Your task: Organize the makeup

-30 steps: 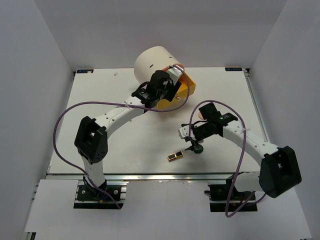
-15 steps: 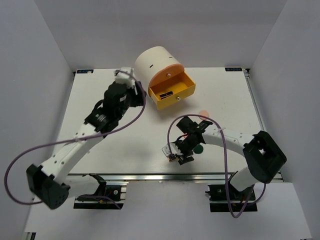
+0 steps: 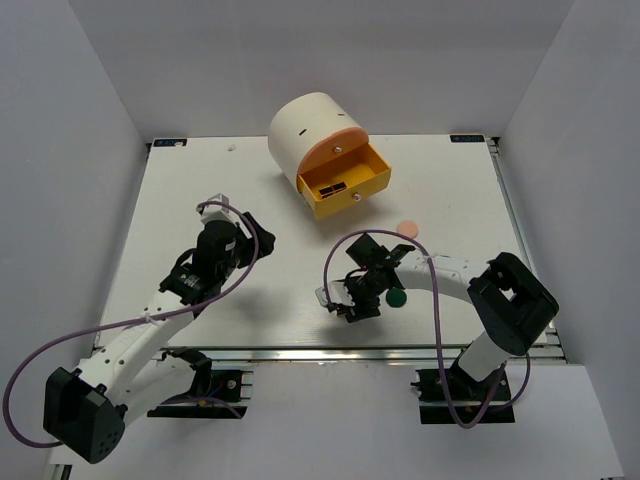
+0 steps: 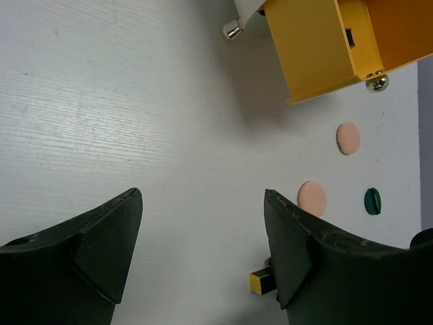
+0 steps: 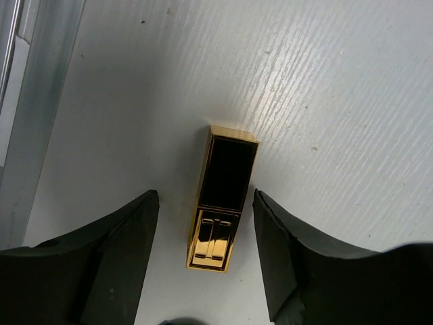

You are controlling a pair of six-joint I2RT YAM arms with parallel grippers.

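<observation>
A black-and-gold palette (image 5: 226, 169) lies flat on the white table near its front edge. My right gripper (image 5: 205, 196) straddles it, open, with a gap on each side; from above that gripper (image 3: 345, 305) covers it. Next to the right wrist lies a dark green disc (image 3: 397, 297), and a peach disc (image 3: 407, 228) lies farther back. Another palette (image 3: 335, 188) lies in the pulled-out orange drawer (image 3: 372, 180). My left gripper (image 4: 203, 196) hangs open over bare table at centre left (image 3: 258, 232). Its view shows two peach discs (image 4: 348, 138) (image 4: 312, 198), the green disc (image 4: 373, 201) and a palette end (image 4: 260, 281).
The cream cylinder (image 3: 312, 128) that carries the drawer stands at the back centre. A metal rail (image 5: 27, 101) runs along the front edge, close to the right gripper. White walls close in the table on three sides.
The left arm has pulled back from the drawer to centre left, leaving a palette inside. The right gripper has come down to the front palette and its jaws have narrowed around it.
</observation>
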